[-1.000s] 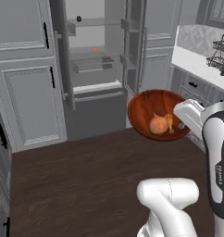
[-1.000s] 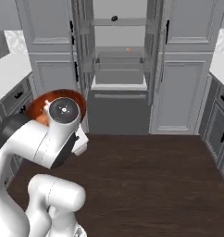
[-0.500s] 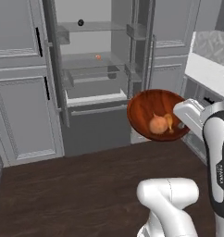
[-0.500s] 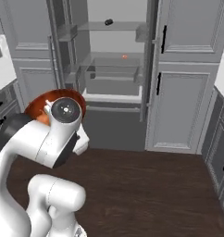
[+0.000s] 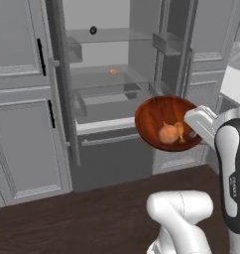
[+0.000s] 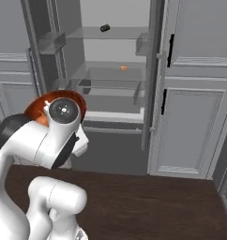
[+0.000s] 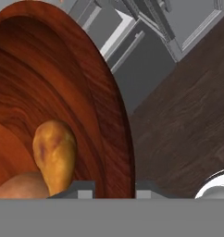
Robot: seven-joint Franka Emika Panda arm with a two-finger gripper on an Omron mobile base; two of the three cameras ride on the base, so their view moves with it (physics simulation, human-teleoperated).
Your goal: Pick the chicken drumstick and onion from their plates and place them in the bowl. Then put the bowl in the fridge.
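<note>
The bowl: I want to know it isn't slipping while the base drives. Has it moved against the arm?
No. In the left base view the bowl keeps its place beside the white arm; the fridge shifted because the camera moved.

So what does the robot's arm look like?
The arm is smooth, rounded and glossy white with dark grey joints. One joint ends in a round grey cap. Small white lettering runs along one segment, too small to read.

Grey panelled cabinets (image 5: 23, 124) with black handles (image 5: 40, 57) stand to both sides above a dark wood-plank floor (image 6: 148, 201), under flat, even light.
</note>
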